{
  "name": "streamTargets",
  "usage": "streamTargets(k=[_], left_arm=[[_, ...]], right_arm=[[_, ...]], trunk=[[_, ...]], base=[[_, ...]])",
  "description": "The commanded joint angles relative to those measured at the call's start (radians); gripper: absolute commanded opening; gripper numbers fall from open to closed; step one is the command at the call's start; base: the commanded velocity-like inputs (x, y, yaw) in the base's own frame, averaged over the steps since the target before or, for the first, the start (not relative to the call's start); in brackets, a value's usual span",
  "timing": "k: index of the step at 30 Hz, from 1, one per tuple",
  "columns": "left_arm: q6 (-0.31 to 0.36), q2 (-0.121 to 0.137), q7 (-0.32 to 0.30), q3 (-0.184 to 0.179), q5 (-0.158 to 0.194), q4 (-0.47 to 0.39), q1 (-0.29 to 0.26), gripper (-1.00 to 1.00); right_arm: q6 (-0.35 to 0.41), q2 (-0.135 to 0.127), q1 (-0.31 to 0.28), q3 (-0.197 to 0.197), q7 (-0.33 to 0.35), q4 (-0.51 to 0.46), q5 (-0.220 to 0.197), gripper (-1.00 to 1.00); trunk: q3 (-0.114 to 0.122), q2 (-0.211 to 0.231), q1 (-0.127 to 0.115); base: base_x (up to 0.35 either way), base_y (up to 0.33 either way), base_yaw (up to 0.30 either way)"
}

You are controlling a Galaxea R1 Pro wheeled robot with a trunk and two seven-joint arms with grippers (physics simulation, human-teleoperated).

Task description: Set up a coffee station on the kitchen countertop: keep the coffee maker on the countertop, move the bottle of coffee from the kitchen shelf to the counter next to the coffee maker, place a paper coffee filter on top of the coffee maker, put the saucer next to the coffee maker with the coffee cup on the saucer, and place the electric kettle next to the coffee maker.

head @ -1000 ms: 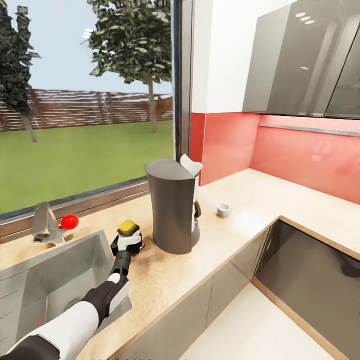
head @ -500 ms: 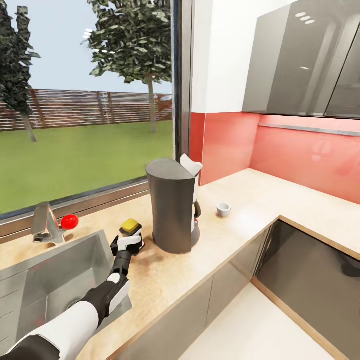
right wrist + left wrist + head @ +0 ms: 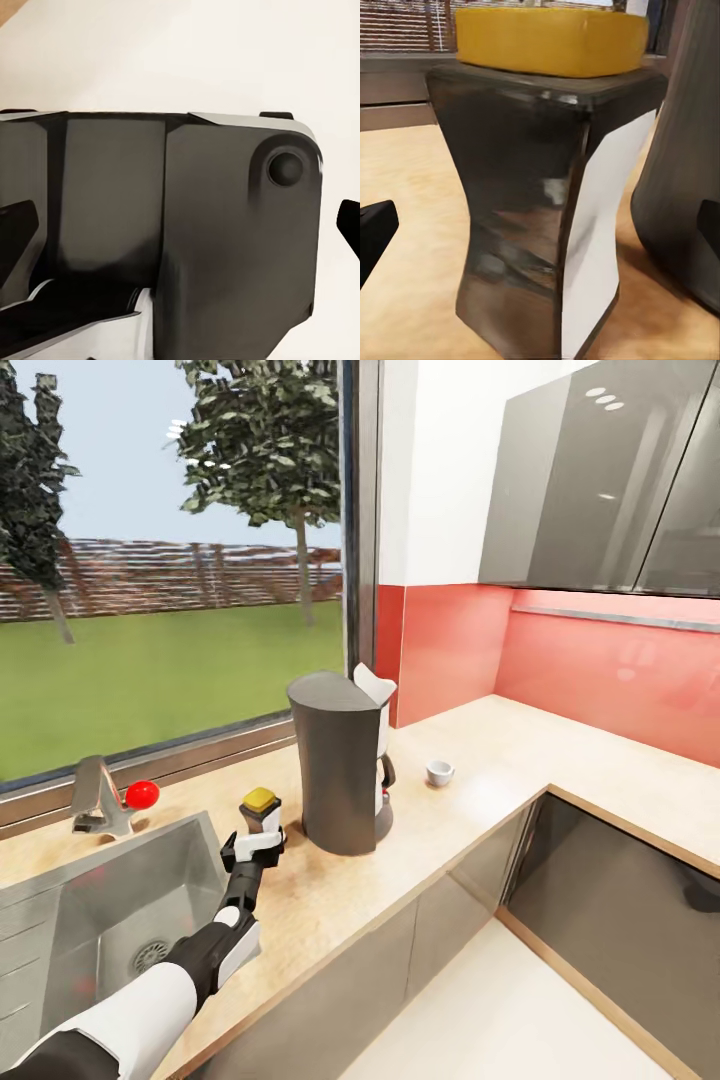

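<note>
Bottle of coffee (image 3: 260,808) upright on kitchen countertop (image 3: 470,780), between sink (image 3: 120,900) and coffee maker (image 3: 340,760), near maker but apart. Left gripper (image 3: 254,847) at bottle base; wrist view shows fingertips wide apart either side of bottle (image 3: 547,202), no contact, so open, holding nothing. Looks like release step: back out straight, don't clip bottle, else tips into sink. Paper coffee filter (image 3: 368,685) atop maker. Coffee cup (image 3: 439,772) farther along counter. Right gripper: fingertips at frame edges, apart, holding nothing.
</note>
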Motion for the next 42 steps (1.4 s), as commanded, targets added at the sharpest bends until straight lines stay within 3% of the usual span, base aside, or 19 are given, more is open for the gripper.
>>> streamTargets(k=[1, 11, 29, 42], left_arm=[[-0.003, 0.001, 0.008, -0.008, 0.004, 0.001, -0.001, 1.00], [-0.003, 0.001, 0.009, -0.008, 0.006, -0.001, 0.000, 1.00], [-0.003, -0.002, 0.008, -0.009, 0.003, -0.001, 0.000, 1.00], [-0.005, -0.003, 0.008, -0.009, 0.002, -0.013, 0.032, 1.00]], right_arm=[[-0.004, -0.001, 0.000, 0.008, -0.004, -0.001, -0.010, 1.00], [-0.004, -0.001, -0.001, 0.008, -0.004, -0.001, -0.010, 1.00], [-0.004, -0.001, -0.001, 0.009, -0.004, -0.001, -0.010, 1.00], [-0.005, -0.007, -0.001, 0.006, -0.004, -0.003, -0.011, 1.00]], trunk=[[-0.002, -0.002, 0.000], [-0.002, -0.002, 0.000], [-0.002, -0.002, 0.000], [-0.002, -0.002, 0.000]], base=[[-0.087, 0.000, 0.000], [-0.213, 0.000, 0.000], [-0.006, 0.000, 0.163], [0.000, 0.000, 0.016]])
